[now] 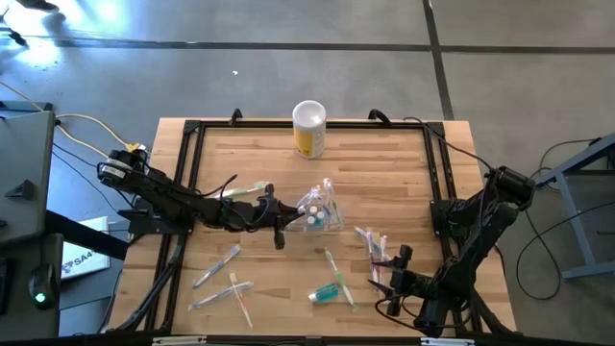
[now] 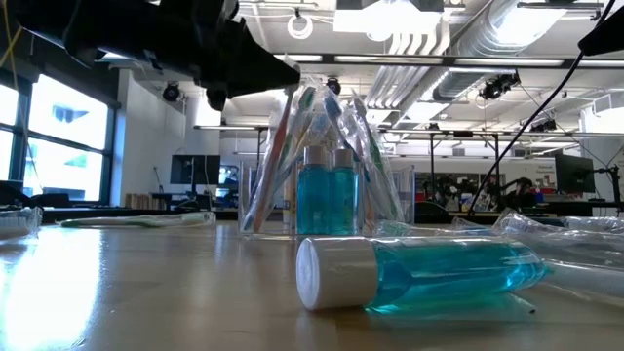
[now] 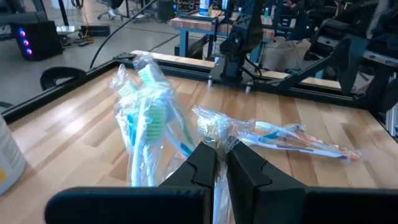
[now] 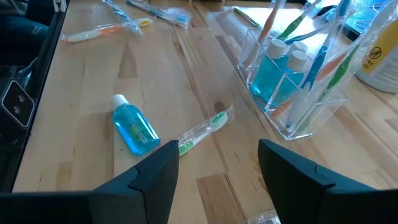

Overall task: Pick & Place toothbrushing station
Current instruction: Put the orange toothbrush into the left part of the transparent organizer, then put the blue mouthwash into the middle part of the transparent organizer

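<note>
The wooden table [image 1: 259, 288] holds everything. At its back edge stands a yellow canister [image 1: 308, 130] with a white top. Near the middle sits the clear holder [image 4: 297, 81], with wrapped toothbrushes and 3 blue bottles with white caps standing inside. The left gripper [image 1: 279, 219] is just beside it, fingers pinched shut on a wrapped toothbrush [image 3: 214, 134]. The right gripper [image 1: 394, 269] waits near the front, fingers apart, holding nothing. A small blue bottle [image 4: 133, 126] lies loose on its side.
</note>
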You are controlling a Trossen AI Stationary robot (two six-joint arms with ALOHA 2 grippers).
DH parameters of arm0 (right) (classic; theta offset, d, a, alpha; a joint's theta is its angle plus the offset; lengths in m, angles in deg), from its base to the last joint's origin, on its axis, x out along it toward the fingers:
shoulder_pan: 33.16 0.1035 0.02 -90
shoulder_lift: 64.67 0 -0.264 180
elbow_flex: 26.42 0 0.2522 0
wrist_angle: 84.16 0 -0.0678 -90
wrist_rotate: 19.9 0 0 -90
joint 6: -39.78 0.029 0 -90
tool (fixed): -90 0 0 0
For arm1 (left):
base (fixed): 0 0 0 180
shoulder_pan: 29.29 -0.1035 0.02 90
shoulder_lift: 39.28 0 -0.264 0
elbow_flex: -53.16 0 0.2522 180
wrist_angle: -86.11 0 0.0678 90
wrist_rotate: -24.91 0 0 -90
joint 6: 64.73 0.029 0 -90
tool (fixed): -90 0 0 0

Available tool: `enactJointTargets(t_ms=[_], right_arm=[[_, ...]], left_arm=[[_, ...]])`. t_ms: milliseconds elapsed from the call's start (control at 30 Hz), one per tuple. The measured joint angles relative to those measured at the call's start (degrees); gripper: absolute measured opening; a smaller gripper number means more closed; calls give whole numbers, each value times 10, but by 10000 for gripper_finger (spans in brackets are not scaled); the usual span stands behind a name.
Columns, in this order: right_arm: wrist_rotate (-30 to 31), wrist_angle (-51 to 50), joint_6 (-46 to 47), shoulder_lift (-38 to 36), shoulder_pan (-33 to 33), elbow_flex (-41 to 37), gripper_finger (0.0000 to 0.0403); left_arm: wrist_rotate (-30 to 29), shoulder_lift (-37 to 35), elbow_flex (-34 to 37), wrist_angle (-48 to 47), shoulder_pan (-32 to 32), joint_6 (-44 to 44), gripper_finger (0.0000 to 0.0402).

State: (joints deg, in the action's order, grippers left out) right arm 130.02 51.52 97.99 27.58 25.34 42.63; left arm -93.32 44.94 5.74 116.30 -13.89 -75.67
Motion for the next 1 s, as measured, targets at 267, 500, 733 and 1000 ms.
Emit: enactJointTargets(t_ms=[267, 500, 733, 1000], right_arm=[[-1, 0, 0, 0, 0, 0, 212], [-1, 5, -5, 0, 0, 0, 212], [-15, 99, -185, 0, -4, 0, 212], [-289, 275, -443, 0, -90, 0, 212]], left_arm=[[6, 0, 0, -7, 0, -14, 90], [11, 0, 1, -8, 0, -29, 176], [-24, -12, 0, -4, 0, -24, 199], [-31, -65, 0, -4, 53, 11, 199]])
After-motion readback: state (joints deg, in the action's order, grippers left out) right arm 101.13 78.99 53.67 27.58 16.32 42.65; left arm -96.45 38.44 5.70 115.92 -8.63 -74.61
